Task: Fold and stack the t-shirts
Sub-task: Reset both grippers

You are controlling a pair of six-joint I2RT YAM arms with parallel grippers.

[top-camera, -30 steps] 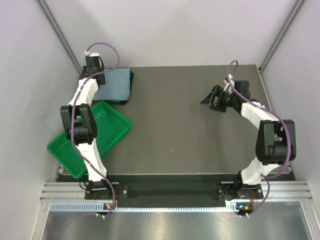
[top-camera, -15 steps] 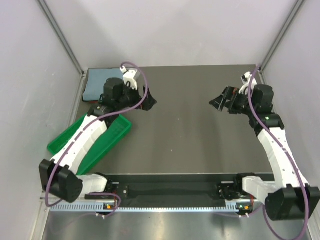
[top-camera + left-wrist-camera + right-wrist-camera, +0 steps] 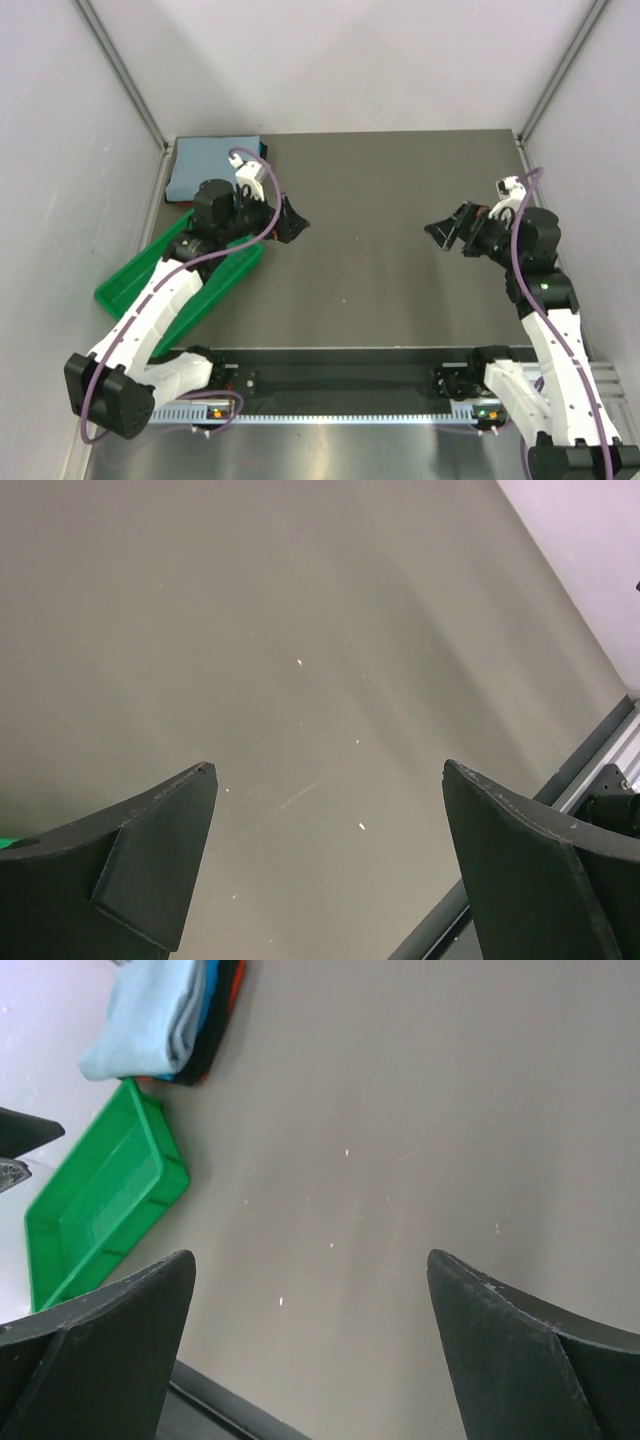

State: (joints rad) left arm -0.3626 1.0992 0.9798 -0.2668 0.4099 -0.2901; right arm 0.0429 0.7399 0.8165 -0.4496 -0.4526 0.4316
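Evidently the t-shirts (image 3: pixel 205 165) lay stacked in the table's (image 3: pixel 380 270) far-left corner, beside the green tray (image 3: pixel 118 296). Left gripper (image 3: pixel 288 222) and right gripper (image 3: pixel 450 228) gaped wide and empty, the folding seemingly done.

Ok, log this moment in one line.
left gripper: open, empty | right gripper: open, empty | shirts: stacked, far-left corner | tray: beside stack

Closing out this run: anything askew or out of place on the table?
Only the green tray: it lies diagonal to the table edges at the left, one corner seemingly past the table's side. The folded t-shirts are stacked neatly in the far left corner.
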